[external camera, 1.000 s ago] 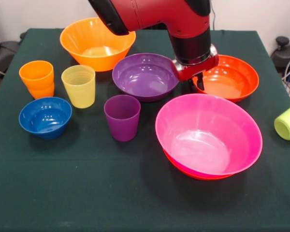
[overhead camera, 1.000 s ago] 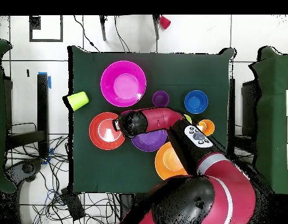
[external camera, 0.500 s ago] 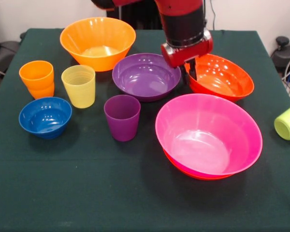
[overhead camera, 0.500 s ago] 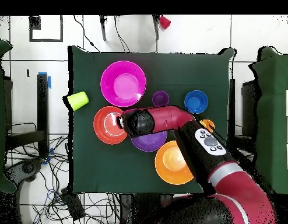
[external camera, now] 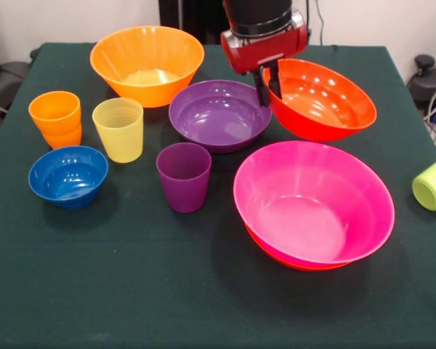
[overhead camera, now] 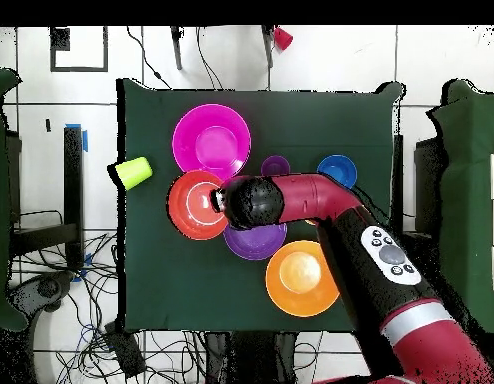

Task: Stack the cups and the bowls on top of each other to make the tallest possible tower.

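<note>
- Jaws: gripper (external camera: 270, 86) pinches the rim of the red-orange bowl (external camera: 321, 102), tilted clear of the bench (external camera: 131, 291).
- Step: carrying.
- Next: you set it into the pink bowl (external camera: 312, 203), centred.

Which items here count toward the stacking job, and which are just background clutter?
Job:
- red-orange bowl, lifted and tilted in the tool
- pink bowl sitting on another red-orange bowl
- purple bowl, yellow-orange bowl, blue bowl
- orange, yellow, purple, lime green cups

Clutter:
- floor cables
</note>
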### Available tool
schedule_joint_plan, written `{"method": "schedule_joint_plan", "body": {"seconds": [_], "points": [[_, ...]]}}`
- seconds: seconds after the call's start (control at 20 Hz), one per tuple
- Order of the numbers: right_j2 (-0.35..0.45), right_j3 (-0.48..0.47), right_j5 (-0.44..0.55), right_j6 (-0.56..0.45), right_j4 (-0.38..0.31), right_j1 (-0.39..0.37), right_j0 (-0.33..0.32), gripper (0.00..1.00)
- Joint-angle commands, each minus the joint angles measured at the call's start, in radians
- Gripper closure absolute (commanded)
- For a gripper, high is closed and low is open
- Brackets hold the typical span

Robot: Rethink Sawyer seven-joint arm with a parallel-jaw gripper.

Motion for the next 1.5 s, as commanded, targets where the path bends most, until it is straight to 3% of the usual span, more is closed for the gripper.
{"method": "schedule_joint_plan", "body": {"seconds": [0.05, 0.3, 0.8, 1.1, 1.5], "points": [[0.066, 0.023, 0.137, -0.056, 0.044, -0.044, 0.004, 1.00], [0.073, 0.024, 0.138, -0.060, 0.051, -0.035, -0.001, 1.00], [0.105, 0.017, 0.191, -0.016, 0.141, -0.081, 0.002, 1.00], [0.084, -0.092, 0.293, -0.045, 0.146, -0.080, 0.044, 1.00], [0.096, -0.178, 0.436, -0.097, 0.138, -0.102, 0.034, 1.00]]}}
